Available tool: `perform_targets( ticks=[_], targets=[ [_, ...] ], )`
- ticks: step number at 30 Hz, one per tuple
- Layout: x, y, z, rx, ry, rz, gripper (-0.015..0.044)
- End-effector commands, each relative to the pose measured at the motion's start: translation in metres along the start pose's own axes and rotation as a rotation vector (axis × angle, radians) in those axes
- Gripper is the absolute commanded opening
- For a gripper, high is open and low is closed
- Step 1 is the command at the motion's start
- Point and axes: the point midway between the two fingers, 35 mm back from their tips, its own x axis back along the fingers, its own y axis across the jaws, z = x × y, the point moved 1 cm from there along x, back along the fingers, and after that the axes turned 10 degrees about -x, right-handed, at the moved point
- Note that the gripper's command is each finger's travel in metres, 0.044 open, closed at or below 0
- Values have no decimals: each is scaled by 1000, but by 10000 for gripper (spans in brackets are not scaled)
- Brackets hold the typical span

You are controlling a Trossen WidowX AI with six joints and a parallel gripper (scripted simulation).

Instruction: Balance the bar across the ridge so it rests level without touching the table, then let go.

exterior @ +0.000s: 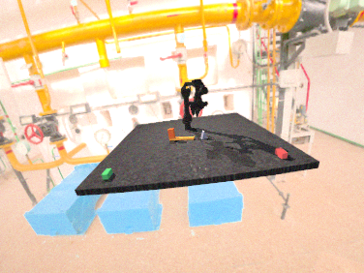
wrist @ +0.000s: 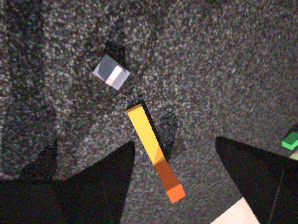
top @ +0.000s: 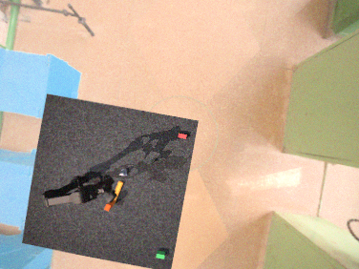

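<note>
The bar [top: 118, 188] [exterior: 185, 138] [wrist: 145, 136] is yellow, with a taller orange block [top: 107, 207] [exterior: 171, 134] [wrist: 175, 193] at one end. It lies on the dark table, apart from the ridge. The ridge [top: 123, 172] [exterior: 203, 135] [wrist: 113, 73] is a small grey-white piece just beyond the bar's yellow end. My gripper [exterior: 196, 115] [wrist: 174, 144] is open and empty, pointing down above the bar. In the wrist view the bar shows between the two fingers, nearer the left one. In the top view the arm partly covers the area beside the bar.
A red block [top: 182, 135] [exterior: 281, 153] lies near one table corner. A green block [top: 160, 255] [exterior: 107, 174] [wrist: 290, 141] lies near another corner. The dark table [top: 72, 124] [exterior: 145, 179] carries the arm's long shadow, which passes beside the ridge.
</note>
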Motion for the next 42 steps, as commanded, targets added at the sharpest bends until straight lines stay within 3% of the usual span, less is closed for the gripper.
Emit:
perform_targets(
  ticks=[1,42],
  targets=[
    [-7,-8,12,38,9,-39,315],
    [-59,-58,132,305,-94,-331,315]
  ],
)
